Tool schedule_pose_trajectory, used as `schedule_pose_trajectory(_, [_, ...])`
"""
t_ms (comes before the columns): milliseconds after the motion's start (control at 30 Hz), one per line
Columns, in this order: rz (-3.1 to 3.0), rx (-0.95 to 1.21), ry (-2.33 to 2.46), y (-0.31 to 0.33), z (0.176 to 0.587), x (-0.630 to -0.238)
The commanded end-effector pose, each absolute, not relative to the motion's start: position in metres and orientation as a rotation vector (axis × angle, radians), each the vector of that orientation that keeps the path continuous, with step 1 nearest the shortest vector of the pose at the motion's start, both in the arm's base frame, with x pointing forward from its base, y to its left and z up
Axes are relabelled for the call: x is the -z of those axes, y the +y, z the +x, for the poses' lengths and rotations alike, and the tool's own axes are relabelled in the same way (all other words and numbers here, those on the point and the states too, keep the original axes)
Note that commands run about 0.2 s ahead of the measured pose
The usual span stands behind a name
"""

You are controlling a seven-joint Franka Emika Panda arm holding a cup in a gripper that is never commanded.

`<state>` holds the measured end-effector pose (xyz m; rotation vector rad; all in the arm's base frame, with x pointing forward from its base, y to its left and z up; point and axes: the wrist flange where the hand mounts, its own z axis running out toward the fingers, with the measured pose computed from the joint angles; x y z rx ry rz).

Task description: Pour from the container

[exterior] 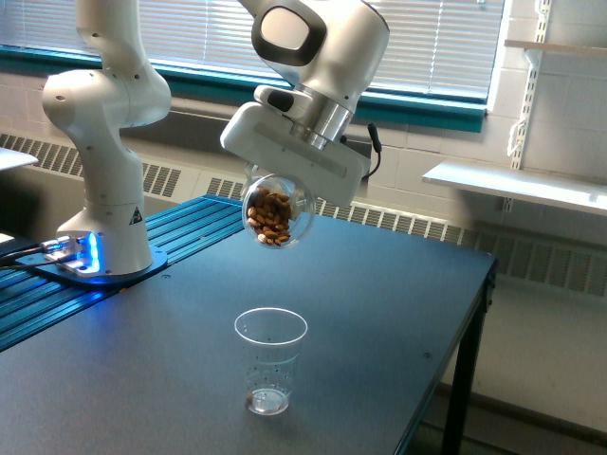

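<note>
The gripper (282, 186) clamped the almond-filled container (276, 213) at centre frame, tilted, well above the empty measuring cup (270, 359) on the table (398, 322). Pouring had not started yet; next it needed more tilt, mouth kept over the cup

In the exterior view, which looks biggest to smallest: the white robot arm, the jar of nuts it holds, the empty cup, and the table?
1. Table, filling most of the lower picture.
2. Robot arm.
3 and 4. Jar and cup look roughly alike; the cup appears taller, the jar rounder, and the cup seems nearer the camera, so I won't rank them.
</note>
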<state>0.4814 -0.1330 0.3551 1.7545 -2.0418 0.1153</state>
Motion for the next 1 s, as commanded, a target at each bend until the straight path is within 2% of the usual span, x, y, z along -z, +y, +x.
schedule_pose_trajectory(33, [1.725,-0.113,-2.066,-0.129,0.483,-0.354])
schedule_pose_trajectory(1000, [1.704,-0.079,-2.050,-0.136,0.482,-0.340])
